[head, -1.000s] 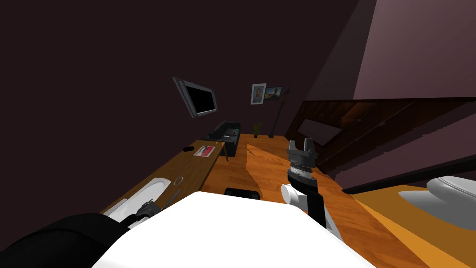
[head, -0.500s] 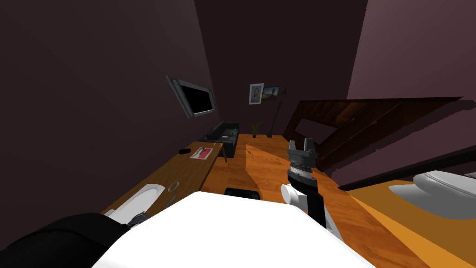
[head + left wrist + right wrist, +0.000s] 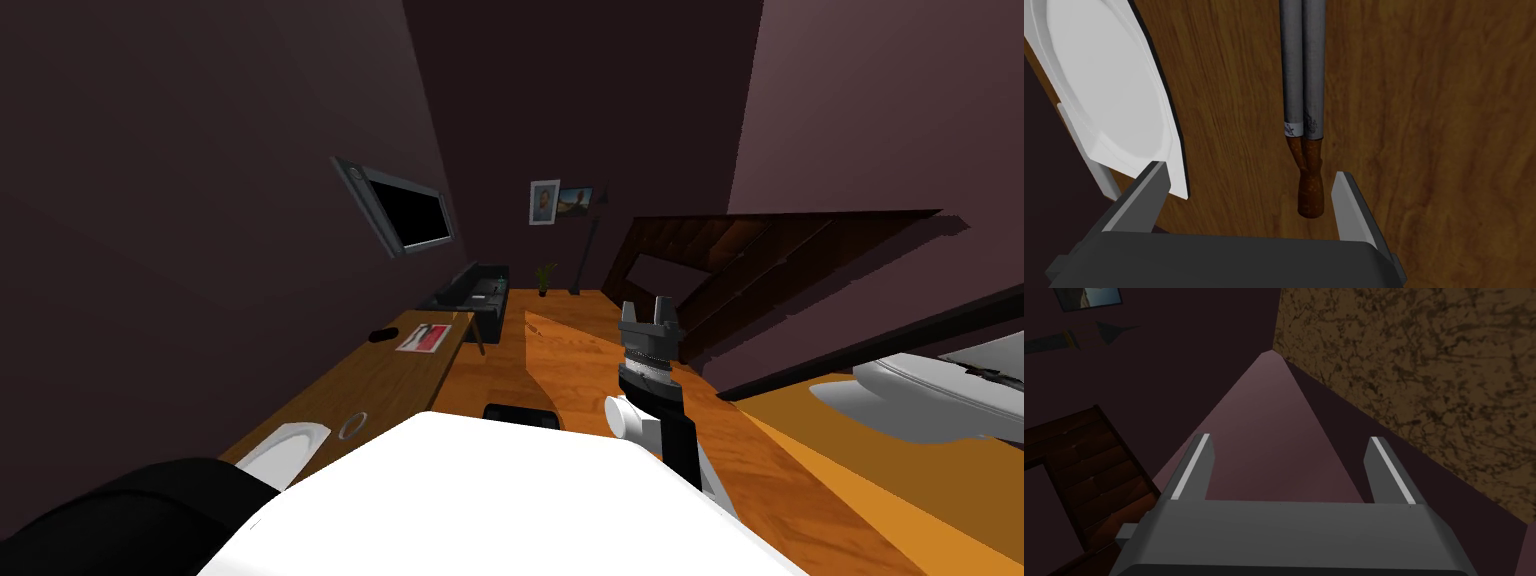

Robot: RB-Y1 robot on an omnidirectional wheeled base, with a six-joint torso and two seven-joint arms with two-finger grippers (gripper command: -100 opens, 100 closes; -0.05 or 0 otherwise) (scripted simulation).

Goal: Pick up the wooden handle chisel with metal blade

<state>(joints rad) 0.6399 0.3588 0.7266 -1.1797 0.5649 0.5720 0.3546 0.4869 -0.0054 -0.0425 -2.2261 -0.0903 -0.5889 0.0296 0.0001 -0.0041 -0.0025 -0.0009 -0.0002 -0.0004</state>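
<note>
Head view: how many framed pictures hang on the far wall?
2. The portrait picture hangs right of the dark wall screen; the landscape picture hangs just beside it, on its right. More may be hidden.

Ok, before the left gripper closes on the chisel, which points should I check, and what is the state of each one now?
1. Left gripper open: ok.
2. The chisel with brown wooden handle and grey metal blade has its handle end between the fingers: ok.
3. Handle centred in the gap: not ok, it lies close to the finger away from the white oval dish.
4. Other finger free of the dish's rim: cannot tell, they overlap in the wrist view.
5. Fingers low enough over the brown wooden table: cannot tell.
6. Right gripper open, raised away from the table: ok.
</note>
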